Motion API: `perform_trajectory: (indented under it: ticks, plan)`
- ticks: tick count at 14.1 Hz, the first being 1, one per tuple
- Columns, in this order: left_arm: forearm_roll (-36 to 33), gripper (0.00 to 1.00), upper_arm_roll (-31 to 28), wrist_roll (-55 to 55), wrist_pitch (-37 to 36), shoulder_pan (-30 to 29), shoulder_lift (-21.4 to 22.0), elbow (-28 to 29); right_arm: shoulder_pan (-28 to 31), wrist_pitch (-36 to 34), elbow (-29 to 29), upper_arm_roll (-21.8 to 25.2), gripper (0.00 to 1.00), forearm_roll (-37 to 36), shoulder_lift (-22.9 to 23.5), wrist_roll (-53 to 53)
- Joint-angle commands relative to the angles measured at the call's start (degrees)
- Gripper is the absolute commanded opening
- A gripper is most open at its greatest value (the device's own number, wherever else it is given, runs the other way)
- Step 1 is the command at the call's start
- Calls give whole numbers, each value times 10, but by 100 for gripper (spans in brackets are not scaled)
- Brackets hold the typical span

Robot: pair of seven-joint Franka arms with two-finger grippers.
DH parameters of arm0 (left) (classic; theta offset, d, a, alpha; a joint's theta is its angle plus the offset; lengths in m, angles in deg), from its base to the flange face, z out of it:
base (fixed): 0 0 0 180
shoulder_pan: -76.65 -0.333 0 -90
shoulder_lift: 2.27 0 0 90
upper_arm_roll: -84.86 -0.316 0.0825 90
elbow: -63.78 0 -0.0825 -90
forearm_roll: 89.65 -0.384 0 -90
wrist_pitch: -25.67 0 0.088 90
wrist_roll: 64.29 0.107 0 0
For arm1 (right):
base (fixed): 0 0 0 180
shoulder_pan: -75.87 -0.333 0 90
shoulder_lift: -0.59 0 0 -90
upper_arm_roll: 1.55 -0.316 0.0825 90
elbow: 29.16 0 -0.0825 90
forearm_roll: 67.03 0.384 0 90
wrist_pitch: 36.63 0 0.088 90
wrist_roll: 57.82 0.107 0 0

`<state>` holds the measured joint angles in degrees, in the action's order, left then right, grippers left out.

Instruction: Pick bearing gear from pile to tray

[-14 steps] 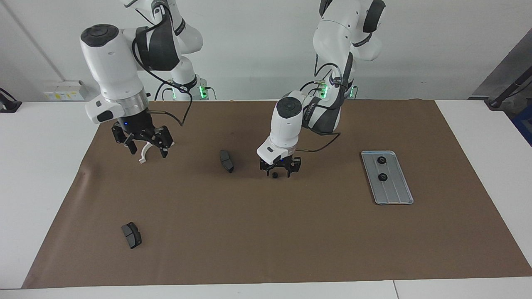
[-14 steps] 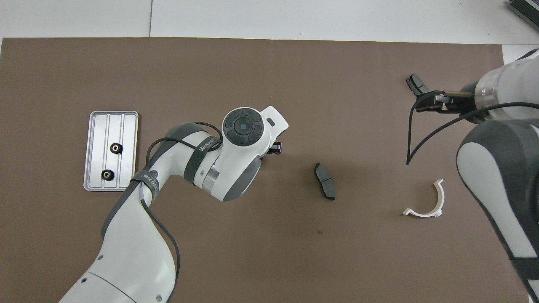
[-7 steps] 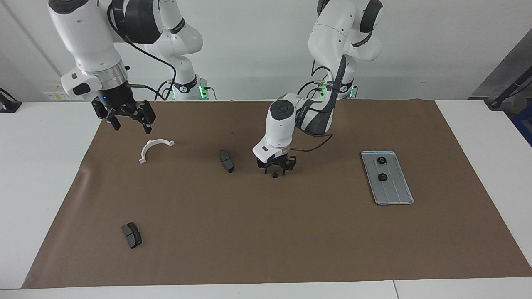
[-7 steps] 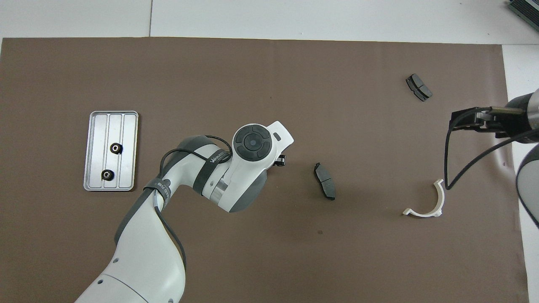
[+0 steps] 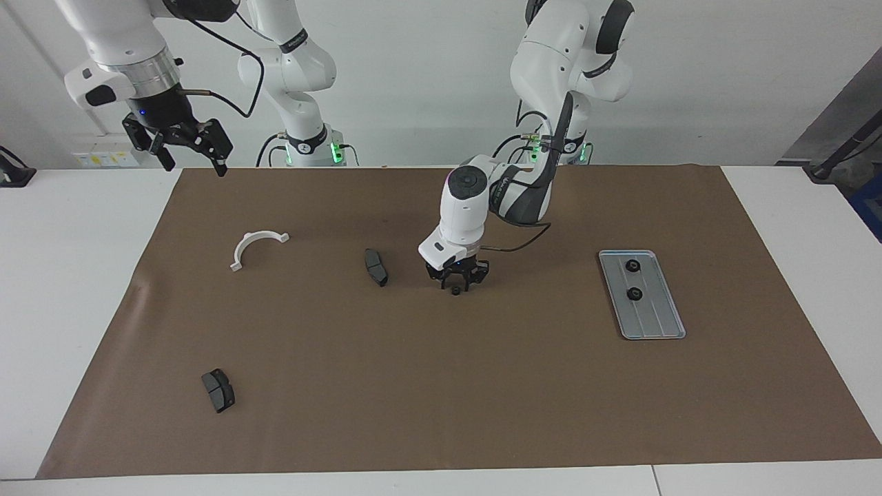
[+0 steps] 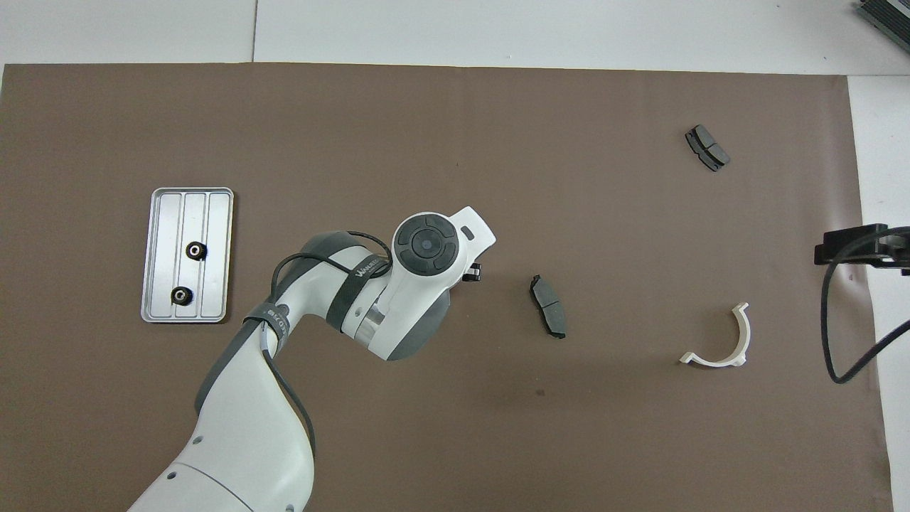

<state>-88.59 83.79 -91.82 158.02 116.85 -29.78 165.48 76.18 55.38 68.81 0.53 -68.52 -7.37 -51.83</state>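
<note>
A small black bearing gear (image 5: pixel 455 291) lies on the brown mat near the middle of the table. My left gripper (image 5: pixel 456 284) is down on the mat right at this gear. In the overhead view the left arm's hand (image 6: pixel 425 243) hides the gear. The silver tray (image 5: pixel 654 324) (image 6: pixel 217 213) sits toward the left arm's end and holds two black gears (image 5: pixel 630 265) (image 5: pixel 634 294). My right gripper (image 5: pixel 191 164) hangs open and empty, high over the mat's edge at the right arm's end.
The pile's other parts lie scattered: a white half-ring bracket (image 5: pixel 256 236) (image 6: pixel 746 331), a dark brake-pad piece (image 5: pixel 375 266) (image 6: pixel 548 306) beside the left gripper, and another pad (image 5: pixel 218 390) (image 6: pixel 707 147) farther from the robots toward the right arm's end.
The right gripper rose higher and drew back toward its end of the table, still open. The left gripper settled closer around the gear on the mat.
</note>
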Motion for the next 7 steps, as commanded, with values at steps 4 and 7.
perform_trajectory:
  ticks: [4,7]
  plan:
    - [-10,19,-10,-5,7,14,-4,2,16,-26,-41,-9,100,7,35,-6]
    - [-10,0,-10,-4,-17,10,-4,-9,4,-24,-30,-7,100,7,28,-3]
